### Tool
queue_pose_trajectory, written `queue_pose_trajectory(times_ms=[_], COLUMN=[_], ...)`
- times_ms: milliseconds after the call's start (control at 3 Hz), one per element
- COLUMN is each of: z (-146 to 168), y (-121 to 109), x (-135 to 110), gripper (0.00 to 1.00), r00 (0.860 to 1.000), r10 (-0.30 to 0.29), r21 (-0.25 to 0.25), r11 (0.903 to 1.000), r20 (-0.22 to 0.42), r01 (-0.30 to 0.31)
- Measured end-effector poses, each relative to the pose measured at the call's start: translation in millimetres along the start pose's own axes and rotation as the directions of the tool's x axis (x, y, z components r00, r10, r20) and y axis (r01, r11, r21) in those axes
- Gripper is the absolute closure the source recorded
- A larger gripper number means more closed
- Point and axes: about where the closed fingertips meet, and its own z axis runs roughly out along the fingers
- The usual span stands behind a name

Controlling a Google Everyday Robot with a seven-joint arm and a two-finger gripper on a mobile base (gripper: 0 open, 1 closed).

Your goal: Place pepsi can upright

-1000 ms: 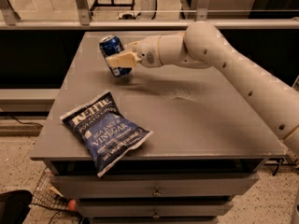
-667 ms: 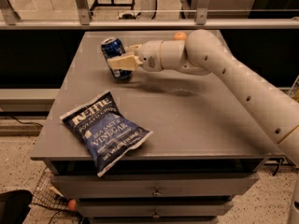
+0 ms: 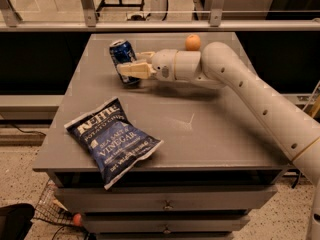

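The pepsi can [image 3: 122,54] is a dark-blue can with a silver top. It stands almost upright, leaning slightly, at the back left of the grey table [image 3: 215,134]. My gripper [image 3: 131,64] reaches in from the right and is opening around the can's lower half. One cream finger [image 3: 134,70] lies across the can's front and the other [image 3: 146,55] sits behind it. The can's base shows below the front finger and appears to rest on the table.
A flat dark-blue chip bag [image 3: 112,140] lies at the table's front left. An orange ball [image 3: 192,42] sits at the back behind my wrist. My white arm [image 3: 250,91] crosses the right half of the table. A metal rail [image 3: 160,25] runs behind the table.
The can has come more upright between my fingers and stayed in about the same spot. My forearm has swung lower and nearer, uncovering the orange ball behind it.
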Motion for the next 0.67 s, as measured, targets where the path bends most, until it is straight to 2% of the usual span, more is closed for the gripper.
queue_pose_trajectory(times_ms=[667], z=[-0.1], y=[0.4], x=[-1.9], gripper=[0.36], r00=[1.0], r10=[0.0], r21=[0.0], r11=[1.0], r20=[0.0], r01=[0.0])
